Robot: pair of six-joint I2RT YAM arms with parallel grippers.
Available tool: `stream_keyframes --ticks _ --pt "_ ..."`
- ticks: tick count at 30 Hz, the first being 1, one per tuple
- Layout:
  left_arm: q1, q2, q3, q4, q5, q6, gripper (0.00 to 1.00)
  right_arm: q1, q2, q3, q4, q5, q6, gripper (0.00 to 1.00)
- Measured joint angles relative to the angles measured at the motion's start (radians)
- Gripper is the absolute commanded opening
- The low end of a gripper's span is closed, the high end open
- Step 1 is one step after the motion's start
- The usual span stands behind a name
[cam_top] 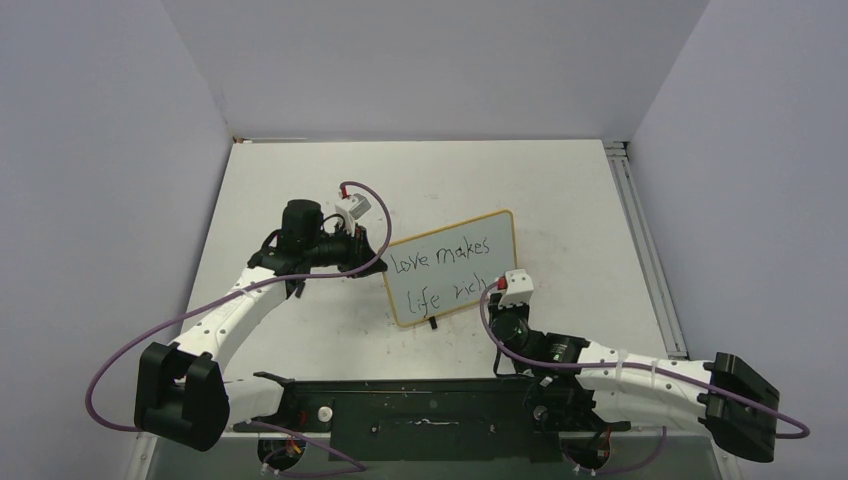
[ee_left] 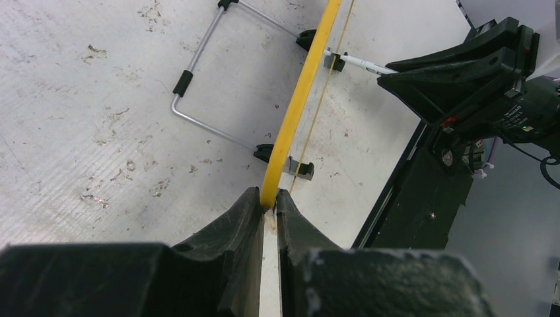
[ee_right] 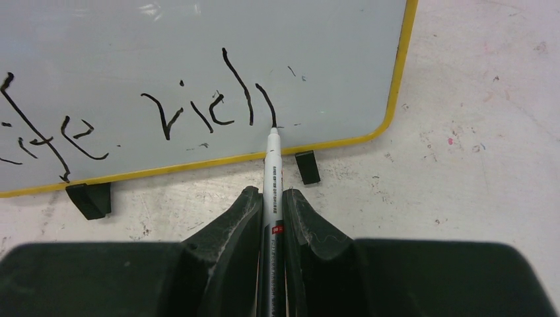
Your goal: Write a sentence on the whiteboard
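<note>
The whiteboard [cam_top: 455,265] with a yellow frame stands upright on two black feet mid-table. The sentence [cam_top: 445,272] reads "Love makes" above "life rich" in black. My left gripper [ee_left: 269,201] is shut on the board's yellow left edge [ee_left: 297,99], seen edge-on. My right gripper [ee_right: 272,191] is shut on a white marker [ee_right: 273,168]. The marker's tip touches the foot of the last stroke of "rich" [ee_right: 211,105], low on the board near its right corner. In the top view my right gripper [cam_top: 508,297] is just in front of the board's lower right.
A wire stand [ee_left: 198,79] props the board from behind. One black foot [ee_right: 307,166] is just right of the marker tip, the other [ee_right: 89,198] to the left. The black base rail [cam_top: 420,415] runs along the near edge. Grey walls enclose the table.
</note>
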Motion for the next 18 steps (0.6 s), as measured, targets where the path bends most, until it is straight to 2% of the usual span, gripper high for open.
stream_keyframes --ticks 8,18 --pt "0.0 0.0 0.0 0.0 0.0 0.0 0.0 0.0 -0.092 0.0 0.001 -0.009 -0.027 0.05" --pt "0.0 0.0 0.0 0.0 0.0 0.0 0.0 0.0 -0.061 0.004 0.073 -0.031 -0.069 0.05"
